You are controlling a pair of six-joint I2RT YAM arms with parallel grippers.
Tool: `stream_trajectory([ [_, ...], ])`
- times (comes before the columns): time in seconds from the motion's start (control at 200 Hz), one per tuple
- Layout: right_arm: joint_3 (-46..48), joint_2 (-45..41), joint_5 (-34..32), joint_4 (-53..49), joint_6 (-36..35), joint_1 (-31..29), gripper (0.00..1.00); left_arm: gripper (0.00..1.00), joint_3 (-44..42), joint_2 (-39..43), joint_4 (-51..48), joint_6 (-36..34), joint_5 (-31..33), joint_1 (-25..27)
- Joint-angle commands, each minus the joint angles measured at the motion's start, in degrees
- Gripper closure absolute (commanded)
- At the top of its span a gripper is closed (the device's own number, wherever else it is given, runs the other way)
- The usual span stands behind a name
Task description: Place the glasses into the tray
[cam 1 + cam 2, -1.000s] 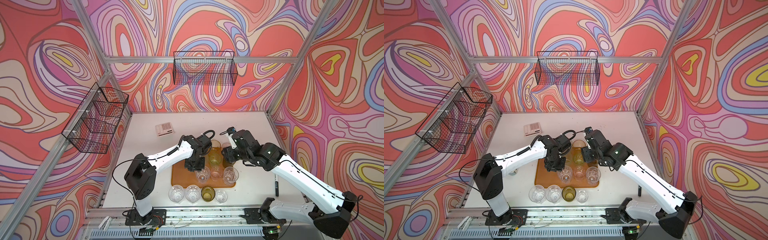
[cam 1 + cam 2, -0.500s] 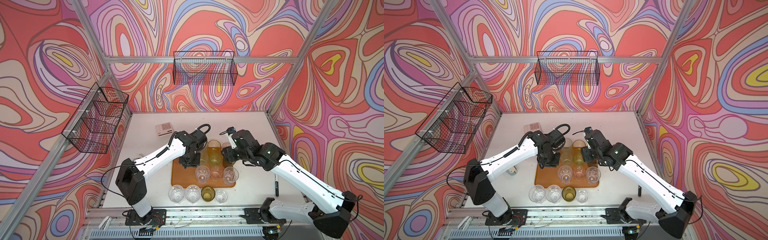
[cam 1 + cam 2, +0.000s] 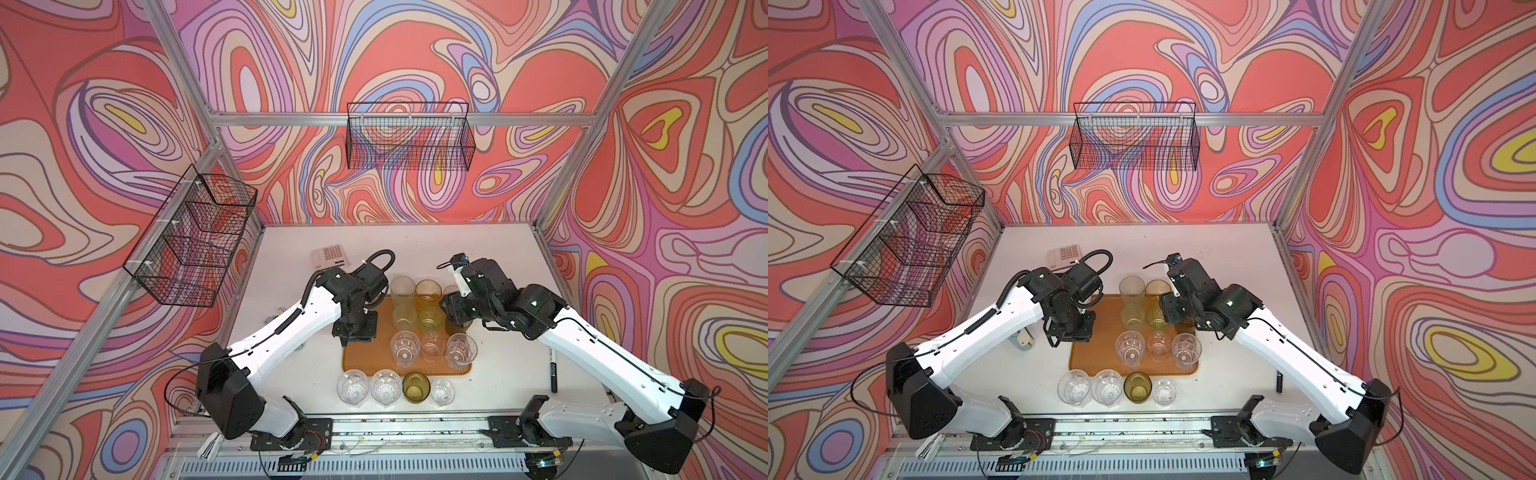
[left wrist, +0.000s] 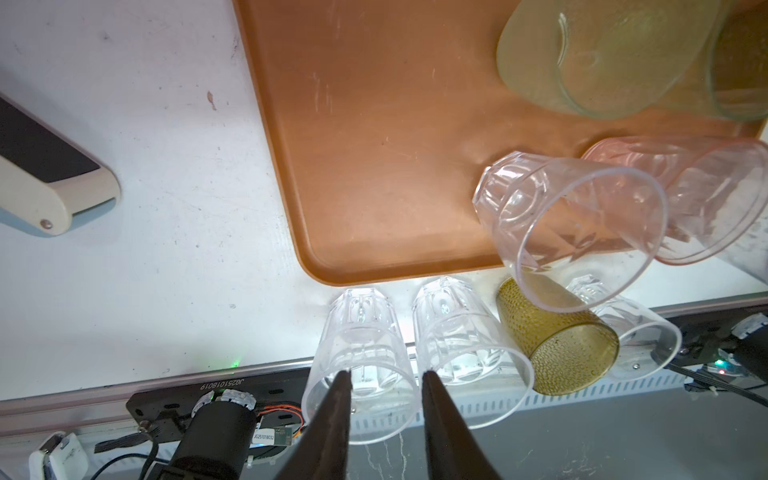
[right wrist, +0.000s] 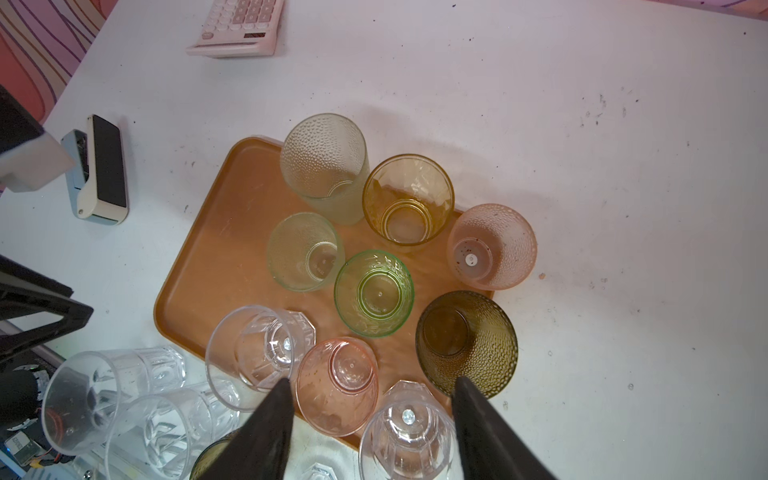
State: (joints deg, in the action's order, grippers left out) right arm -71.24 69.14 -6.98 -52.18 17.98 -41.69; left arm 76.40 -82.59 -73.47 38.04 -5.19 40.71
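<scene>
Both claws are empty with their jaws apart: the left claw [image 4: 382,376] narrowly, the right claw [image 5: 370,384] wider. Just beyond the left claw, four glasses [image 3: 395,386] stand in a row on the tabletop [image 3: 498,257], just outside the tray [image 3: 365,357]. Farther on, nine glasses [image 5: 374,291] already stand inside the tray, below the right claw. So most is done; four remain. The only writing, on the frame rail, is too small to read surely.

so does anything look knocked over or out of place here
Nothing is tipped, spilled or visibly broken. All the glasses stand upright. Four glasses are lined up on the table along the tray's near edge, not yet in it.
</scene>
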Motion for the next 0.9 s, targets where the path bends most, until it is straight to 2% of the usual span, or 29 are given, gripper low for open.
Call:
stream_trajectory([
  [0.0,-0.45,0.40,0.35,1.08,-0.65,0.17,0.37,0.66,-1.16,2.39,-4.06,-0.57,-0.44,-0.37],
  [0.581,-0.90,1.83,1.13,2.12,-1.37,0.12,0.37,0.65,-11.30,11.74,-8.17,4.50,-3.04,-0.54],
  [0.896,-1.06,2.73,1.52,2.57,-1.83,0.12,0.38,0.65,-21.05,16.21,-3.96,9.07,-6.27,-0.54],
])
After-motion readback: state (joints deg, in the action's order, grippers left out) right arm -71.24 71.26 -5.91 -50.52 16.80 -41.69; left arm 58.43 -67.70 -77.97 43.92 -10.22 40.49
